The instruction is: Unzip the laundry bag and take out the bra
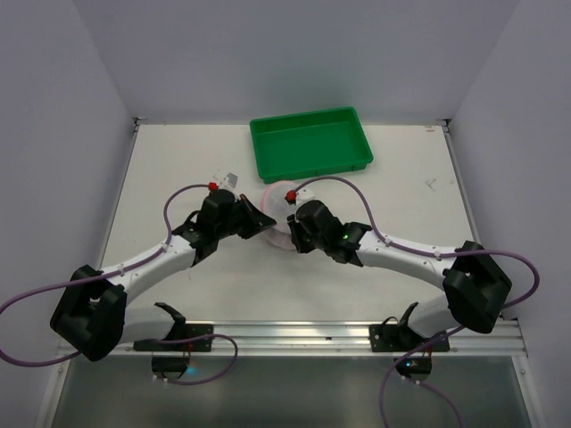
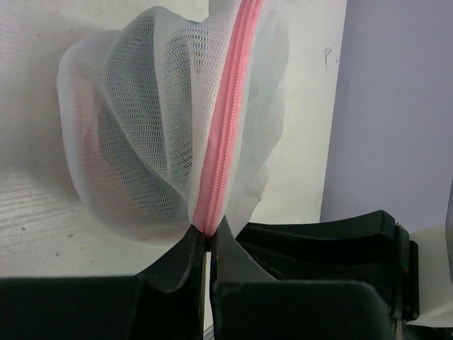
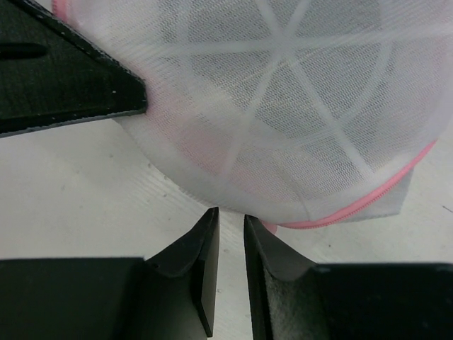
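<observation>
The laundry bag (image 1: pixel 275 207) is a white mesh pouch with a pink zipper edge, held up off the table by my left gripper. My left gripper (image 2: pixel 207 235) is shut on the pink zipper band (image 2: pixel 225 134) at the bag's near edge, and the mesh (image 2: pixel 134 142) bulges to its left. My right gripper (image 3: pixel 231 221) is open by a narrow gap, with its fingertips just under the bag's lower rim (image 3: pixel 283 142) and nothing between them. The pink zipper (image 3: pixel 368 202) runs to its right. The bra is not clearly visible; only dim shading shows through the mesh.
A green rectangular tray (image 1: pixel 310 143) stands at the back, just beyond the bag. The right arm's black body (image 2: pixel 333 241) sits close beside the left gripper. The left gripper's finger (image 3: pixel 64 92) shows at the top left of the right wrist view.
</observation>
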Tool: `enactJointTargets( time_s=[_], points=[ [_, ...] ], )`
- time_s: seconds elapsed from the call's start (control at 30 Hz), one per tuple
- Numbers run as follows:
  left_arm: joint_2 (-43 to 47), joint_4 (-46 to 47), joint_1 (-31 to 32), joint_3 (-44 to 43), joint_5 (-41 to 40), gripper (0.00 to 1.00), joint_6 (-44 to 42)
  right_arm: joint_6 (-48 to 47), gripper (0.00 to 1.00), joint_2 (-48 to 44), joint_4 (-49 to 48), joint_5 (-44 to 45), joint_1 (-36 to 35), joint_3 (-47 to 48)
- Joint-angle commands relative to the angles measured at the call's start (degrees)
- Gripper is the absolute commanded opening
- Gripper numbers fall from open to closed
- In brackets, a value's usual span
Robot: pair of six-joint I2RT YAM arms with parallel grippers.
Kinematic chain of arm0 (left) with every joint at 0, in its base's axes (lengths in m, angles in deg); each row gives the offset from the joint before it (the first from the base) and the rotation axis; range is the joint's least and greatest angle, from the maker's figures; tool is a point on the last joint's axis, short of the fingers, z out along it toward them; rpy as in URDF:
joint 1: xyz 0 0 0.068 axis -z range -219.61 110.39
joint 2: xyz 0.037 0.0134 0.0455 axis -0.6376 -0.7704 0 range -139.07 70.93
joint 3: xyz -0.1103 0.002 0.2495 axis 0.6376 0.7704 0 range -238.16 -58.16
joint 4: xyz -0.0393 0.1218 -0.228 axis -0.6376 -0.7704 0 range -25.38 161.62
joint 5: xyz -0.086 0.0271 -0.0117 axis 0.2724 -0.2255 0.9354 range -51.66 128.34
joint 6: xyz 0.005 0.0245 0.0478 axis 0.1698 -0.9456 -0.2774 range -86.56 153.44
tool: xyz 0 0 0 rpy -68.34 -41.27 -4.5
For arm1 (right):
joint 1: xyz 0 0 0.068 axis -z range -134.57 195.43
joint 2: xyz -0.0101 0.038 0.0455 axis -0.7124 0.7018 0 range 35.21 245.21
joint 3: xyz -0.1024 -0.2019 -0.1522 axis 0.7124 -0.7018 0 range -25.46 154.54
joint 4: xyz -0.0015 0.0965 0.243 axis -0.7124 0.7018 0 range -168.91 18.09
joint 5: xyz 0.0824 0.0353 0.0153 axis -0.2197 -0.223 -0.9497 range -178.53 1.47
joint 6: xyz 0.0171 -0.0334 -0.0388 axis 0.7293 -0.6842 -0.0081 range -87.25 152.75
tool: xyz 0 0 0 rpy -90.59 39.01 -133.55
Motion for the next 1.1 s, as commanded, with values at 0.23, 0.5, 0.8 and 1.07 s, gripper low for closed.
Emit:
enactJointTargets(
  time_s=[0.23, 0.5, 0.8, 1.07],
  points=[
    [0.51, 0.47, -0.17, -2.47, 1.14, 0.00, -0.33, -1.27, 0.26, -1.72, 1.20, 7.29, -0.18, 1.40],
    [0.33, 0.56, -0.08, -2.47, 1.76, 0.00, -0.33, 2.06, 0.30, -0.67, -0.64, 5.36, -0.18, 0.79],
    [0.16, 0.91, -0.08, -1.95, 2.99, 0.00, -0.24, 6.99, 0.29, -0.75, -14.42, -6.75, 5.00, -2.98],
    [0.16, 2.23, 0.00, -1.07, 3.34, 0.00, 0.28, 11.65, 0.31, -7.60, -34.04, -31.36, 10.89, -10.64]
  ],
)
